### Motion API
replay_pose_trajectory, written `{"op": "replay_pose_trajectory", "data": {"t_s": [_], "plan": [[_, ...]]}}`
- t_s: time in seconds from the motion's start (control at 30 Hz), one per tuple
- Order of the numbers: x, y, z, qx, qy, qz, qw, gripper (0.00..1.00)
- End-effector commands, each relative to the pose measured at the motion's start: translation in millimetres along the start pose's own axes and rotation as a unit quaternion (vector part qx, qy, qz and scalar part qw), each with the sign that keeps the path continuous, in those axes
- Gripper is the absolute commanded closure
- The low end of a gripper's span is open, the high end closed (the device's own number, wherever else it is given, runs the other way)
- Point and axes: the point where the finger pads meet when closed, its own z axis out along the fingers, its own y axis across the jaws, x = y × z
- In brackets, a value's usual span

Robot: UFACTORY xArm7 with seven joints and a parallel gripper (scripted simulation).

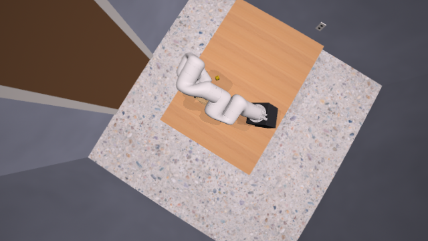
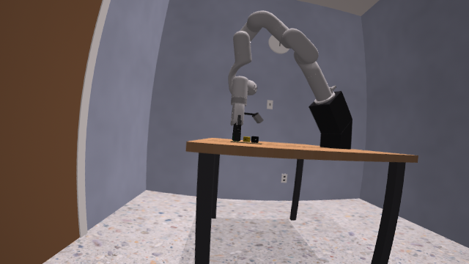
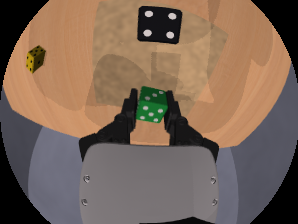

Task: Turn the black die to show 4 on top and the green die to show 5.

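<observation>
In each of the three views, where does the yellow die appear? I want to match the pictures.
Top: the yellow die is a small speck on the table, just right of the arm's upper bend.
Exterior: it lies low on the table, between the gripper and the black die.
Wrist: far left, off the mat.
Shared landmark: the gripper, shut on the green die.
</observation>
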Motion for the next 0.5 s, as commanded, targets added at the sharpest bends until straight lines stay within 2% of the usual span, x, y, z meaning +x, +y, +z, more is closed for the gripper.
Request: {"op": "replay_pose_trajectory", "data": {"t_s": [0.0, 0.47], "plan": [[-1.0, -0.5, -0.6, 0.000, -0.001, 0.000, 1.000, 0.73], [-1.0, -0.5, -0.6, 0.000, -0.001, 0.000, 1.000, 0.73]]}}
